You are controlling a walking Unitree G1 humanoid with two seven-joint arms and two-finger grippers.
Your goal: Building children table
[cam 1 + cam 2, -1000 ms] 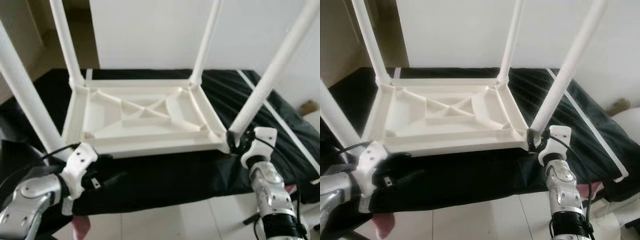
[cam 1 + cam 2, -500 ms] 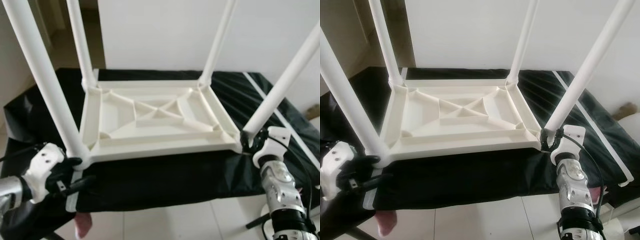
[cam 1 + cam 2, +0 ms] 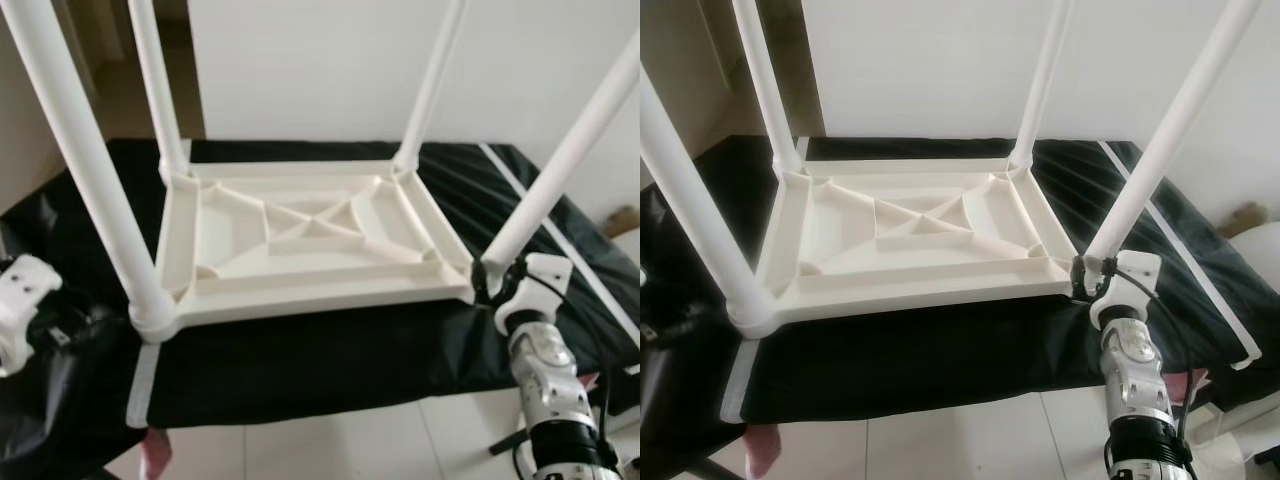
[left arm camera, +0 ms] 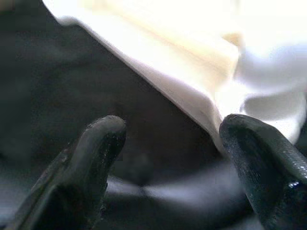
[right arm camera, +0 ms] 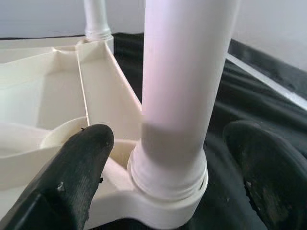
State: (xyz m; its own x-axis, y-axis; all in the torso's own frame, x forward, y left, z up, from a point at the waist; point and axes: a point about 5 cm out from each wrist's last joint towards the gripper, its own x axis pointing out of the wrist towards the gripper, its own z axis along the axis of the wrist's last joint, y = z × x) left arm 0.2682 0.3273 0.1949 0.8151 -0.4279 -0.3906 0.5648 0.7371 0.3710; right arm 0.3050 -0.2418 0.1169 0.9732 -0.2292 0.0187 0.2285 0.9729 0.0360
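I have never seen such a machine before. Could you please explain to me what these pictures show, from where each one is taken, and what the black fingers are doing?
This is a humanoid robot assembling a children's table. Two pictures come from cameras in its head, looking down; two come from cameras on its wrists.

The white table lies upside down on a black sheet, with four legs standing up.

The right gripper is at the near right corner, its open fingers on both sides of that leg's base, not squeezing it. The left gripper is open too, beside the near left corner, holding nothing.
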